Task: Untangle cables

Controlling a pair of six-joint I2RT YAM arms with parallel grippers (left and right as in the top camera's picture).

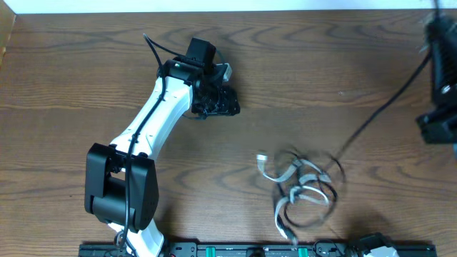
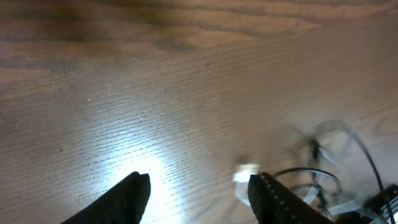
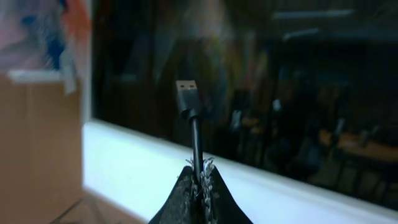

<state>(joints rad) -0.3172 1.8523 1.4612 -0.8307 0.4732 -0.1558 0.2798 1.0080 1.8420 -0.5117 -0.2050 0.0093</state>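
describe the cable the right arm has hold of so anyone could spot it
Start at the tangle near the table's front edge, right of centre. One black cable leaves it and runs diagonally up to the right gripper. Unlike the rest of the tangle, it is stretched nearly straight, its USB plug poking out of the gripper.

Table (image 1: 343, 78): brown wood grain, with a bright patch of glare.
Window (image 3: 298, 93): dark reflective glass above a white sill (image 3: 124, 163).
Rail (image 1: 214, 251): black, along the table's edge.
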